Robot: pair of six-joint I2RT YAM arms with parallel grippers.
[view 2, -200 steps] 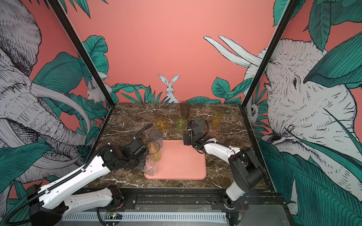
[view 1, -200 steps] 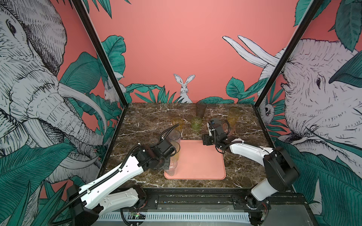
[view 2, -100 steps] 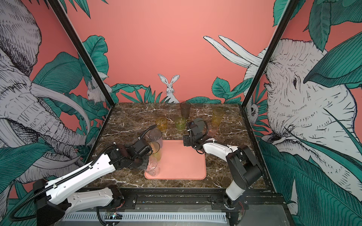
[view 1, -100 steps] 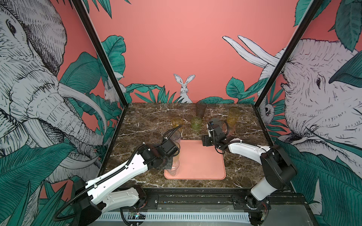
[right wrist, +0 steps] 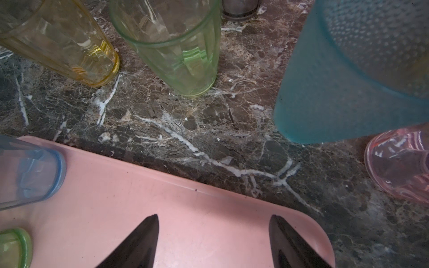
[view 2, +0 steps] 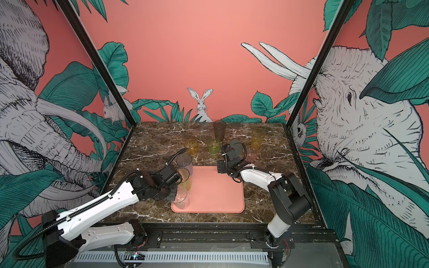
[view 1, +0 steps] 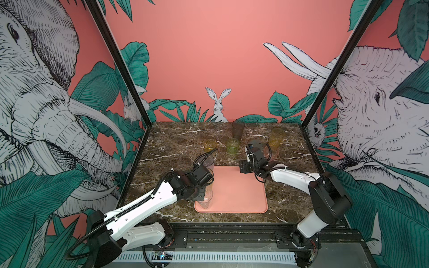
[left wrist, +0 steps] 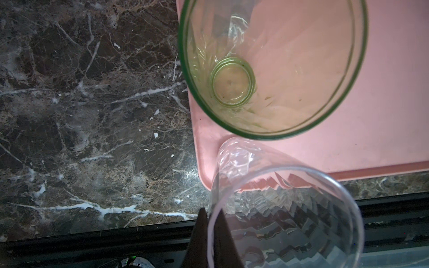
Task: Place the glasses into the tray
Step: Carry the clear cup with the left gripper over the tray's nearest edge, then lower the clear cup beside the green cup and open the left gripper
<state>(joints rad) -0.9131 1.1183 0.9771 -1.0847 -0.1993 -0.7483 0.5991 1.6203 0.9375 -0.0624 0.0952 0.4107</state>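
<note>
Found the tray (view 1: pixel 239 192) near and central on the tabletop (view 1: pixel 174 143); salmon-pink, low-rimmed, mostly bare. Counted three glasses along its left edge in both top views: tall grey glass (view 1: pixel 207 162) at the far-left corner, yellow-green glass (view 2: pixel 185 178) just nearer, clear glass (view 1: pixel 205 200) at the near-left corner. Noted the left jaws clenched on the clear glass, with its rim wall pinched between the two fingers (left wrist: pixel 199 236) in the left wrist view. Placed the base of that glass over the tray's near-left corner, just beside the yellow-green glass; cannot judge contact between base and tray floor. Noted the right jaws spread wide, grasping nothing, hovering over the tray's far edge toward its right corner. Counted six more glasses off the tray, upright on the tabletop beyond its far edge: short amber glass (view 1: pixel 210 145) to the left, short green glass (view 1: pixel 232 146) right of it, smoky dark glass (view 1: pixel 238 130) farthest back, tall amber-yellow glass (view 1: pixel 276 137) far right, then frosted blue-grey glass (right wrist: pixel 336 92) and pink glass (right wrist: pixel 399 162) close together beside the right arm (view 1: pixel 290 178). Cannot tell touching or apart for those last two
</note>
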